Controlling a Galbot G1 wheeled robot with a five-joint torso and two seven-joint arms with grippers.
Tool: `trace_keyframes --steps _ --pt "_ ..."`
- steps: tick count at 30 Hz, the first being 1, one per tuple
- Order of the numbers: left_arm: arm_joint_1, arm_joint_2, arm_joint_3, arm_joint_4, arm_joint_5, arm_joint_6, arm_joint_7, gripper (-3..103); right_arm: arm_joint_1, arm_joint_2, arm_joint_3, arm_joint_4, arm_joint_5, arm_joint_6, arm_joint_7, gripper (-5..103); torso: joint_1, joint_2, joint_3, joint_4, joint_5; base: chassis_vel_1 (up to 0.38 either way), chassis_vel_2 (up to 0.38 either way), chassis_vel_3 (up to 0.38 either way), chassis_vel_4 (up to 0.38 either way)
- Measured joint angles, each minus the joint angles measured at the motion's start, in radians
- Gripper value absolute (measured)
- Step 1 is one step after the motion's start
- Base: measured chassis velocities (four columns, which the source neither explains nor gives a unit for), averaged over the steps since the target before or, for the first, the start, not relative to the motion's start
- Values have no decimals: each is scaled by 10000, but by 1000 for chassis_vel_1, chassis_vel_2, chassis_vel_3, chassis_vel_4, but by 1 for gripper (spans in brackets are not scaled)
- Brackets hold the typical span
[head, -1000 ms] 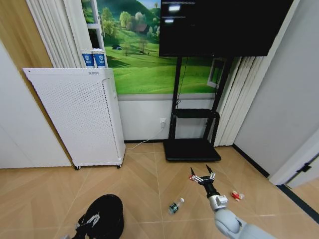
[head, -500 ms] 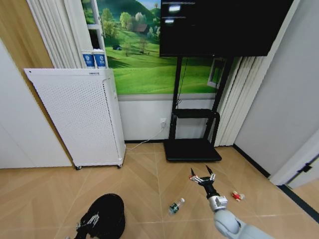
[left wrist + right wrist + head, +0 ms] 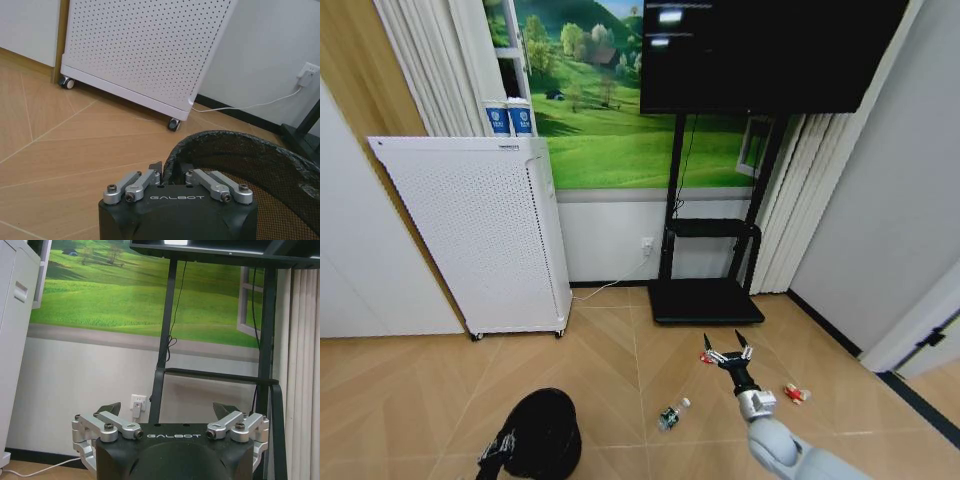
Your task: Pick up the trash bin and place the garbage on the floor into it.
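Observation:
The black trash bin (image 3: 548,430) is at the lower left of the head view, and its mesh-lined rim (image 3: 225,140) curves past in the left wrist view. My left gripper (image 3: 170,171) is shut on that rim, one finger outside and one inside, and it appears at the bin's near side (image 3: 498,447). A small clear bottle with a green label (image 3: 672,413) lies on the wood floor. A red-and-white wrapper (image 3: 795,393) lies further right. My right gripper (image 3: 727,350) hangs open above the floor between them, with a small red piece (image 3: 704,357) beside it. Its fingers (image 3: 167,409) hold nothing.
A white perforated cabinet on casters (image 3: 480,235) stands against the wall at left, with a white cable (image 3: 250,106) running along the skirting. The black TV-stand base (image 3: 705,300) sits straight ahead under the screen. A grey wall (image 3: 880,220) closes the right side.
The bin, held by my left gripper, has shifted a little to the right. The right gripper has stayed almost still, open.

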Motion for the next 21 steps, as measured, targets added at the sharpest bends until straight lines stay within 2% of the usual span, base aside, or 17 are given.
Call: trace_keyframes --steps 1,2,14,16,17,20,21 --pt "1 -21 -3 24 -9 -17 17 16 14 -11 17 0 5 11 9 100 0 0 0 0 -2 0 0 0 0" --pt "2 -41 -6 45 -6 -49 71 7 22 -21 25 4 20 17 18 100 0 0 0 -1 -1 0 0 0 0" --pt "-120 -81 -231 31 106 -269 179 7 -18 12 33 16 -35 29 22 100 0 -1 1 1 -3 0 0 0 0" --pt "-370 203 -573 -331 -64 -270 -302 7 26 10 37 18 -103 11 68 100 0 -1 0 -2 3 0 0 0 0" --pt "-370 203 -573 -331 -64 -270 -302 7 26 10 37 18 -103 11 68 100 0 -1 0 -2 3 0 0 0 0" --pt "-527 984 -948 -1044 -587 -195 -646 7 270 -4 20 -35 -261 -260 317 100 0 -1 1 -1 3 0 0 0 0" --pt "-527 984 -948 -1044 -587 -195 -646 7 270 -4 20 -35 -261 -260 317 100 0 -1 1 -1 3 0 0 0 0"
